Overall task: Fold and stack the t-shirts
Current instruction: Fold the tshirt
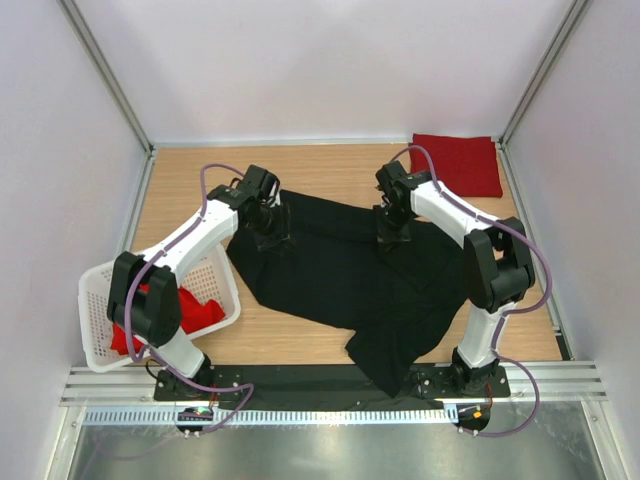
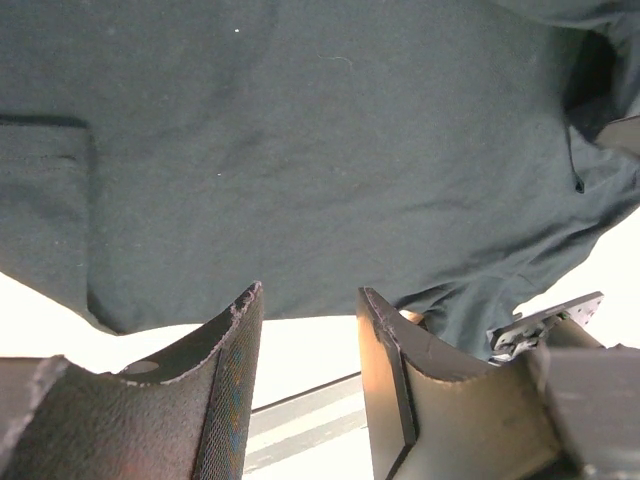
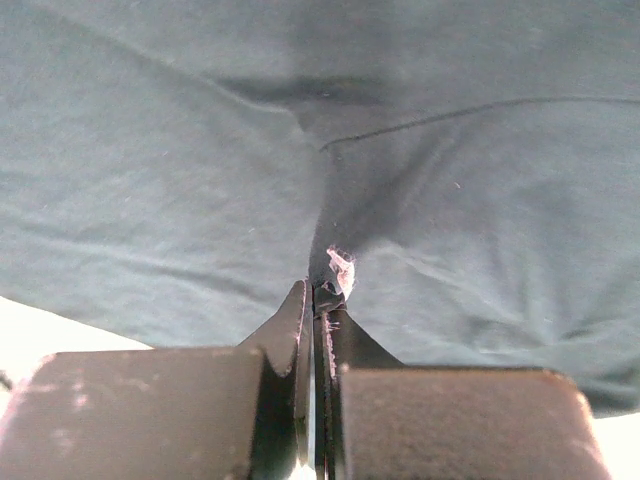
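Firstly, at the left: white lattice basket (image 1: 95,340), tilted at the near-left edge of the tabletop (image 1: 180,190), with crumpled red t-shirts (image 1: 200,310) inside.

Item two: left arm, reaching forward past the basket, wrist bent down at the far-left edge of the black t-shirt (image 1: 340,270). Its left pincer (image 2: 305,300) has jaws roughly half parted with nothing between them, the cloth's edge just ahead of the tips.

Item three: the black t-shirt itself, unfolded and rumpled across the middle of the tabletop, one end trailing over the near edge by the right base.

Item four: right arm, elbow raised high, forearm angled forward and inward, wrist pitched down. Its right pincer (image 3: 318,295) is closed tight on a small pinch of black fabric.

Item five: folded red t-shirt (image 1: 458,163), far-right corner, well apart from the black one.

Handling note, my judgement: the left side should take a matching pinch at the hem before either arm lifts. Both should then rise together, level, so the shirt opens flat without dragging sideways.
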Controlling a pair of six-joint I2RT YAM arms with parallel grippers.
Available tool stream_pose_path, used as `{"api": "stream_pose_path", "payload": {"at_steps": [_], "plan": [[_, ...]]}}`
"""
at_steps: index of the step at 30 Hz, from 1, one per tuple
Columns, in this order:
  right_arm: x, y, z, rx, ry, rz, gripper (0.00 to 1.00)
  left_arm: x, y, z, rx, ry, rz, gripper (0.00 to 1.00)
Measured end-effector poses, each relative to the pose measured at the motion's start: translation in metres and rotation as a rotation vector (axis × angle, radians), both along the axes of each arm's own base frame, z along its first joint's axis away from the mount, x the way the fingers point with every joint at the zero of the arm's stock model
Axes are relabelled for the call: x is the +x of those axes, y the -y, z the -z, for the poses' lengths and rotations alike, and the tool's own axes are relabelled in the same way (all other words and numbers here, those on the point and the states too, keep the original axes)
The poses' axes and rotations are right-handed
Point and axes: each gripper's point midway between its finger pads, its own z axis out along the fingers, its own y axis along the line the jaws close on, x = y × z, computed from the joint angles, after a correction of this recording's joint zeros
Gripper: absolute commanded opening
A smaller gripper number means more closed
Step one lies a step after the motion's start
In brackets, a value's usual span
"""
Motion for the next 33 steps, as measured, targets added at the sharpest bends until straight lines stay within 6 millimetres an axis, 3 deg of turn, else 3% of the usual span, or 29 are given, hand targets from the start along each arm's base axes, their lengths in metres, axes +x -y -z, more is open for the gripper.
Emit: {"api": "stream_pose_path", "payload": {"at_steps": [2,4,6,9,11,14,17,20,24,28,33], "plan": [[-0.004,-0.006,0.002,0.031,-0.029,-0.005,0.04,-0.001,0.001,0.0,-0.006,-0.003,0.002,0.44],[-0.007,-0.011,0.003,0.06,-0.051,-0.005,0.18,-0.001,0.002,-0.001,-0.012,-0.007,0.004,0.44],[-0.008,-0.012,0.003,0.091,-0.066,0.011,0.41,-0.002,0.004,0.0,-0.019,-0.017,0.001,0.45],[-0.007,-0.008,0.003,0.11,-0.064,0.036,0.51,-0.002,0.006,0.003,-0.026,-0.032,-0.001,0.46],[-0.008,0.006,0.002,0.115,-0.049,0.075,0.51,-0.001,0.008,0.006,-0.034,-0.041,0.0,0.46],[-0.014,0.041,-0.012,0.124,0.002,0.197,0.51,0.003,0.014,0.01,-0.05,-0.051,0.001,0.47],[-0.018,0.078,-0.031,0.143,0.079,0.342,0.46,0.016,0.028,0.012,-0.091,-0.051,0.005,0.46],[-0.029,0.101,-0.034,0.157,0.109,0.451,0.41,0.03,0.046,0.013,-0.13,-0.044,0.022,0.46],[-0.055,0.108,-0.008,0.183,0.027,0.531,0.45,0.046,0.079,0.012,-0.194,-0.029,0.061,0.49],[-0.088,0.11,0.023,0.19,-0.085,0.591,0.48,0.046,0.112,0.019,-0.254,-0.048,0.094,0.49],[-0.093,0.114,0.031,0.195,-0.092,0.615,0.48,0.031,0.139,0.03,-0.283,-0.091,0.128,0.48]]}}
